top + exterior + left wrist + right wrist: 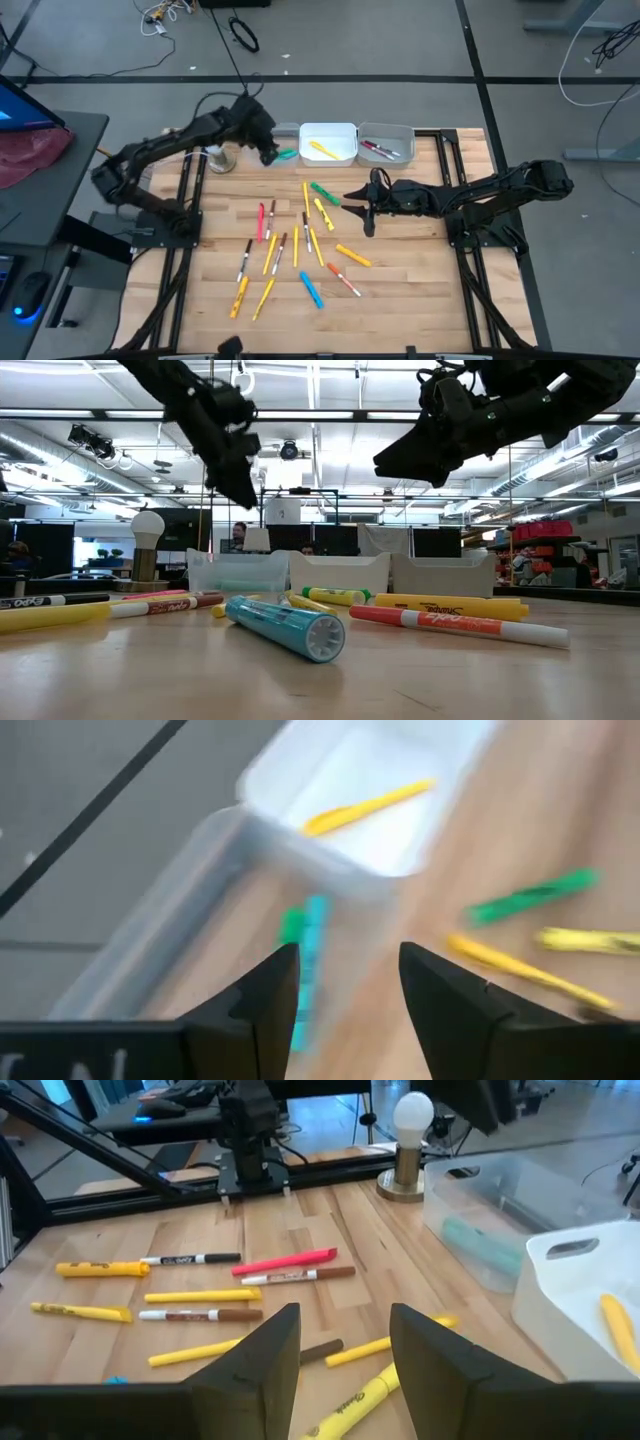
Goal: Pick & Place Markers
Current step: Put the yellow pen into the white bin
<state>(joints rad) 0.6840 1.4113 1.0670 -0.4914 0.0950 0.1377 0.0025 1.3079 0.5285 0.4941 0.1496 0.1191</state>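
Many markers (300, 245) in yellow, orange, green, blue, pink and maroon lie flat on the wooden table. A teal and a green marker (305, 955) lie in the clear left bin (285, 135). One yellow marker (322, 150) is in the white middle bin (340, 128), and red and maroon markers (378, 150) are in the right bin (400, 132). My left gripper (340, 985) hangs open above the left bin, with nothing between its fingers. My right gripper (345, 1340) hovers open over the markers at mid-table, also with nothing in it.
A light bulb on a round base (220, 158) stands at the far left, beside the left bin. The three bins line the table's far edge. A black frame (455, 190) runs along both sides of the table. A thick teal marker (285, 628) lies near the front edge.
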